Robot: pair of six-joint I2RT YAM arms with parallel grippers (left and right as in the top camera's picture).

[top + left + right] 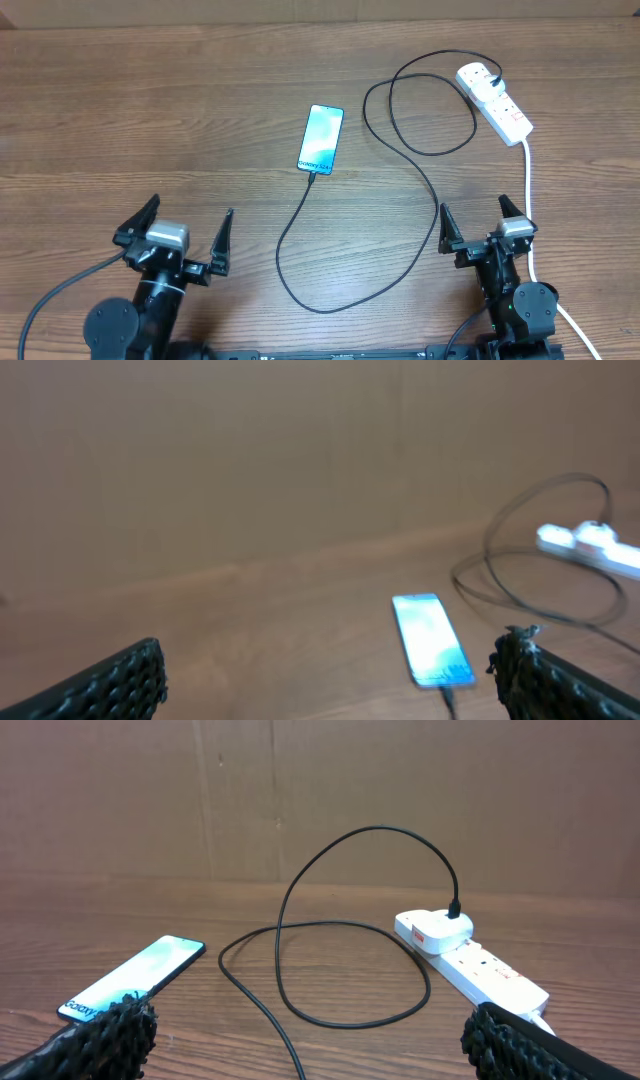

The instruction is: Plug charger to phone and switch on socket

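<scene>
The charger (380, 828) is seemingly sitting in phone (321, 138) and socket (497, 102) (switch state unreadable), while left fingers (222, 242) and right fingers (447, 228) are hanging wide open, empty.

A brown wood-grain bench (140, 110) fills the overhead view. Behind its far edge stands a plain, matte brown wall (420, 790) with a faint vertical seam. The light is soft and even.
</scene>
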